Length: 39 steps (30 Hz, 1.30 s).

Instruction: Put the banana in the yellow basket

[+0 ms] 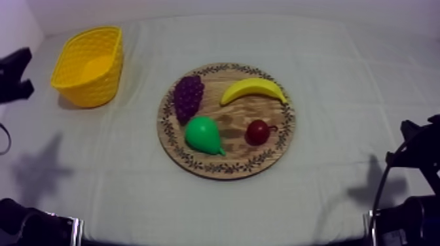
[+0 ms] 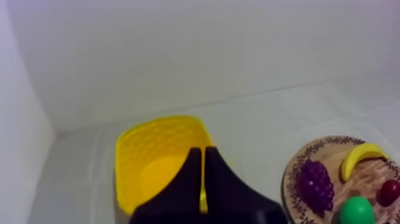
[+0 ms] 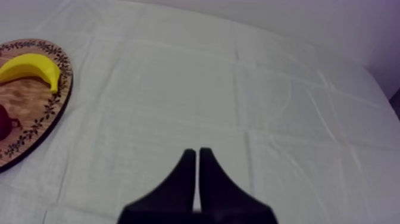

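The yellow banana (image 1: pixel 253 89) lies on the far right part of the round wooden board (image 1: pixel 222 169) in mid-table. The yellow basket (image 1: pixel 88 65) stands empty at the far left. My left gripper (image 2: pixel 203 156) is shut on nothing, its fingers together as a narrow wedge in front of the basket (image 2: pixel 152 155), with the banana (image 2: pixel 360 158) well off to its side. My right gripper (image 3: pixel 197 156) is shut too and hangs over bare cloth, apart from the board (image 3: pixel 41 119) and the banana (image 3: pixel 33 67).
Purple grapes (image 1: pixel 188 97), a green pear (image 1: pixel 203 135) and a small red fruit (image 1: pixel 257 132) share the board with the banana. Parts of my arms sit at the left edge (image 1: pixel 14 75) and the right edge (image 1: pixel 412 196) of the table.
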Each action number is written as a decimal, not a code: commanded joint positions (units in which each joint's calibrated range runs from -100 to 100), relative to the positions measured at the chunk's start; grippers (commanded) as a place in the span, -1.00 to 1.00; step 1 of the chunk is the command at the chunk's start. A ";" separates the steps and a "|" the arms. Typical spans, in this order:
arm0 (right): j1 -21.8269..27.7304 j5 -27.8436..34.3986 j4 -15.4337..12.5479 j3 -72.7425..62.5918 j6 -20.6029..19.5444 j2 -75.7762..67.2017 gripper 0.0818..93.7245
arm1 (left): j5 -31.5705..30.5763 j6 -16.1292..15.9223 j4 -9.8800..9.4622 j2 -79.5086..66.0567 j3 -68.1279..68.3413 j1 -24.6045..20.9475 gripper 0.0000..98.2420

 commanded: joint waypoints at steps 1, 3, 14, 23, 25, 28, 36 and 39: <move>0.00 -0.02 0.01 -0.03 -0.01 -0.02 -0.99 | 0.09 -2.59 0.01 9.39 -9.00 2.40 -1.00; 0.00 -0.02 0.01 -0.03 -0.01 -0.02 -0.99 | 0.09 -4.15 0.01 13.74 -12.46 4.24 -0.99; 0.00 -0.02 0.01 -0.03 -0.01 -0.02 -0.99 | 13.73 -2.35 -7.60 32.61 -32.34 14.43 -0.99; 0.00 -0.02 0.01 -0.03 -0.01 -0.02 -0.99 | 15.27 -2.34 -8.20 42.48 -35.82 19.10 -0.99; 0.00 -0.02 0.01 -0.03 -0.01 -0.02 -0.99 | 15.30 -2.15 -8.25 44.60 -35.90 19.95 -0.99; 0.00 -0.02 0.01 -0.03 -0.01 -0.02 -0.99 | 15.32 -1.99 -8.28 48.33 -36.92 21.10 -0.99; -0.03 -0.02 0.01 -0.03 -0.01 -0.02 -0.99 | 16.07 -1.63 -8.18 58.06 -41.73 23.94 -0.99; -0.06 -0.02 0.01 -0.03 -0.01 -0.02 -0.99 | 16.24 -1.46 -8.06 60.83 -42.98 24.38 -0.99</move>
